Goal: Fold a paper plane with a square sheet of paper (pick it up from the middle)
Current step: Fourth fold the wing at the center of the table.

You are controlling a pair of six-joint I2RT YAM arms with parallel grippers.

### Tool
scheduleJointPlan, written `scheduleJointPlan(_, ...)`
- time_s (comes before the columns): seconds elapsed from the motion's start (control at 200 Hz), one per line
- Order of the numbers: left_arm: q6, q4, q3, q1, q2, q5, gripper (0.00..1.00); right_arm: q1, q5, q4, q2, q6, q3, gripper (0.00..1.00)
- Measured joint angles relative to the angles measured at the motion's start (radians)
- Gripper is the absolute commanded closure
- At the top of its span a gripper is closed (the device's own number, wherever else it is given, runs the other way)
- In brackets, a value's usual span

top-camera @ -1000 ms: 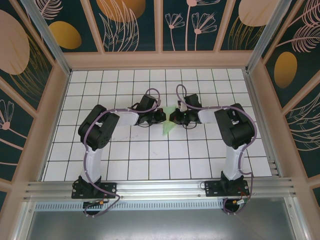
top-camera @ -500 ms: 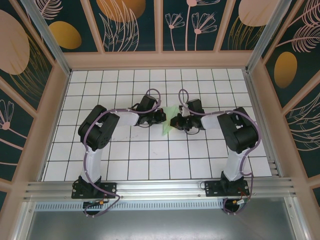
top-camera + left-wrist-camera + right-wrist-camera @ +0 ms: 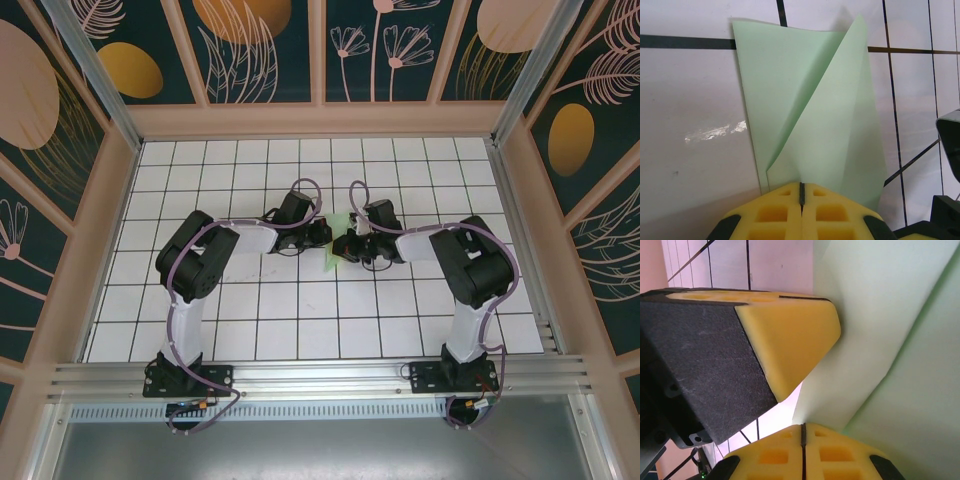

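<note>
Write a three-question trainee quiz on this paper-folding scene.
1. True or false: the left tool stands wide open.
2. The paper sheet is: A) flat and unfolded; B) creased, with a flap folded over; C) crumpled into a ball.
3. What colour are the pads of the right tool?
Key: 1 false; 2 B; 3 yellow.
</note>
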Motion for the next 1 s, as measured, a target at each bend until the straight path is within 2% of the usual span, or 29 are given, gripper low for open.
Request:
scheduleJointPlan(0.52,0.000,0.000,-0.002,-0.008,-0.004,-0.026,1.00,0.010,0.013,-0.006,0.019,-0.034,-0.005,0.91)
scheduleJointPlan(1.001,0.000,0.008,-0.008,-0.009,-0.005,-0.033,1.00,0.043,-0.015,0.003,-0.044,-0.018,-0.076,0.90)
